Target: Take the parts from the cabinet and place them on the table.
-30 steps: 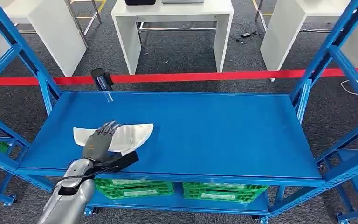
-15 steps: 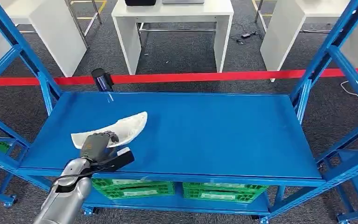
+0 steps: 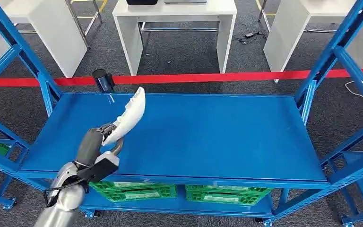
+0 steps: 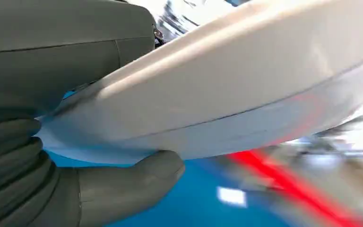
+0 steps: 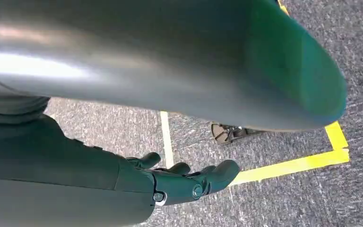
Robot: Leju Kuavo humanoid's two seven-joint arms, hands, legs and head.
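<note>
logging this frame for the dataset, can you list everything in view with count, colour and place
part: 1, white, curved, lifted off the shelf and tilted up in the left hand
shelf: 1, blue, metal rack deck in front of the robot
crates: 2, green, on the lower level under the shelf
black cylinder: 1, black, at the shelf's far left corner
tape line: 1, red, on the grey carpet behind the rack
tables: 3, white, beyond the red tape
floor marking: 1, yellow, on the carpet under the right hand
left hand: 1, grey, grips the part's lower end
right hand: 1, dark, hangs over the floor, holds nothing, fingers apart
</note>
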